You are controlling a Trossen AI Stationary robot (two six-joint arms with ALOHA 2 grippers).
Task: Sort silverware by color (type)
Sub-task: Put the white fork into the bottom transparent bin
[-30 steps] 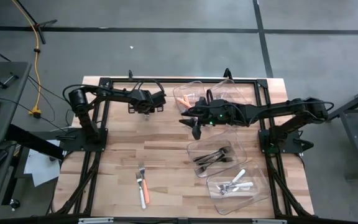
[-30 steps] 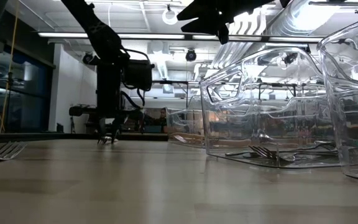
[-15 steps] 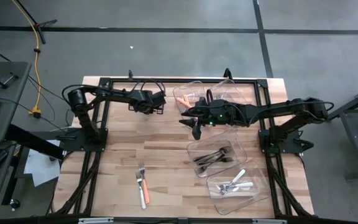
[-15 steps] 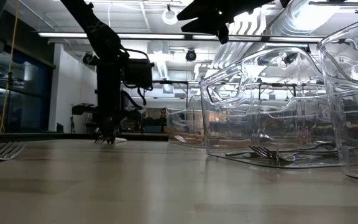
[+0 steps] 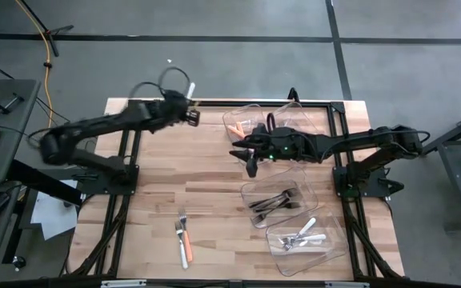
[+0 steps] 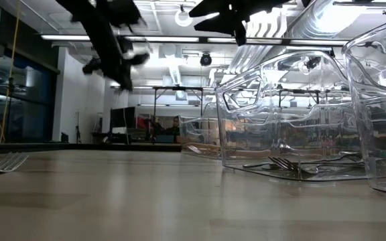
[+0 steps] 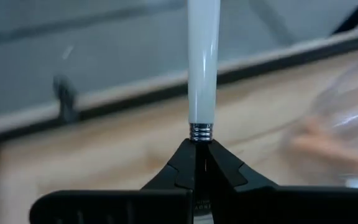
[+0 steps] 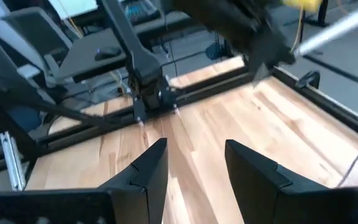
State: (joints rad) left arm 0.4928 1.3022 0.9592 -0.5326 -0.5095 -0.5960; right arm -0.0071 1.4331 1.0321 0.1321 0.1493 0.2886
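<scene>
The left gripper (image 7: 194,163) is clamped on a white-handled piece of silverware (image 7: 202,62), its dark fingers (image 7: 180,167) pressed together at the ribbed metal collar where the handle begins, so the smooth white handle sticks straight out past them; the head is hidden. In the high view this gripper (image 5: 191,115) is raised near the table's far edge, left of the clear plastic bin holding orange-handled pieces (image 5: 236,128). The right gripper (image 8: 194,163) hangs above the light wooden table (image 5: 158,200) with its two dark fingers apart and nothing between them, beside that same far bin. Two more clear plastic bins lie nearer: one with dark metal cutlery (image 5: 272,202), one with white-handled cutlery (image 5: 304,236). An orange-handled fork (image 5: 186,252) and a white-handled fork (image 5: 181,222) lie loose on the table's near left part.
</scene>
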